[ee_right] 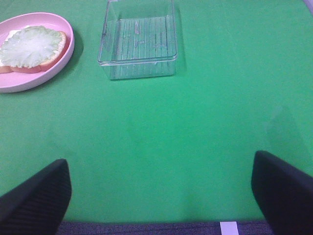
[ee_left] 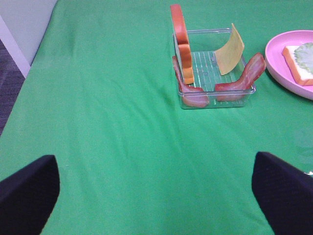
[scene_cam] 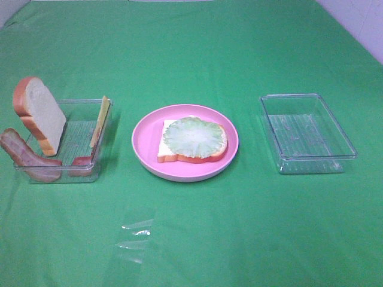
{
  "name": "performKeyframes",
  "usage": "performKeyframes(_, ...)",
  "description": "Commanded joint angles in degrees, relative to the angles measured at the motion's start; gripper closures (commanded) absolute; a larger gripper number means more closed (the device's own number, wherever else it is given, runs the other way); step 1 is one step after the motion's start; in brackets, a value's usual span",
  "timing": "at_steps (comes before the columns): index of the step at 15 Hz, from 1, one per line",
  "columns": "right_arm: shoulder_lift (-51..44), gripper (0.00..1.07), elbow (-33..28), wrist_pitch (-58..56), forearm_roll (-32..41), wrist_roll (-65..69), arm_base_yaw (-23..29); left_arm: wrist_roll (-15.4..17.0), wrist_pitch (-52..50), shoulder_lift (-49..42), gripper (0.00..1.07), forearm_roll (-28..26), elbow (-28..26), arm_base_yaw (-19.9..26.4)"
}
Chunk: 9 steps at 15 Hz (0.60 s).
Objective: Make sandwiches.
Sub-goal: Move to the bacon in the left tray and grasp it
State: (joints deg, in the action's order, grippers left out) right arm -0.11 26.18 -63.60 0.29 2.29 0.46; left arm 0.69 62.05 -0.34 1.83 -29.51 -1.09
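The sandwich (scene_cam: 169, 148), so far one bread slice topped with lettuce (scene_cam: 194, 135), lies on the pink plate (scene_cam: 146, 149) in the middle of the green cloth (scene_cam: 191, 239). The left tray (scene_cam: 79, 140) holds a second slice (scene_cam: 40, 113) standing on edge, cheese (scene_cam: 100, 121) leaning on its wall and two bacon strips (scene_cam: 27, 156). The right tray (scene_cam: 308, 134) sits well apart on the plate's other side. The left gripper (ee_left: 156, 191) and right gripper (ee_right: 159, 191) hover over the cloth, jaws wide apart, gripping nothing.
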Motion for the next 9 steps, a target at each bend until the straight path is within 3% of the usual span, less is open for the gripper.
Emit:
performKeyframes(1, -1.83, 0.12, -0.11, 0.17, 0.29, 0.11, 0.06, -0.06, -0.74, -0.74, 0.04, 0.06, -0.06, 0.00)
performKeyframes(9, -1.83, 0.12, -0.11, 0.17, 0.29, 0.11, 0.06, -0.69, -0.52, 2.81, 0.04, 1.03, -0.29, 0.00)
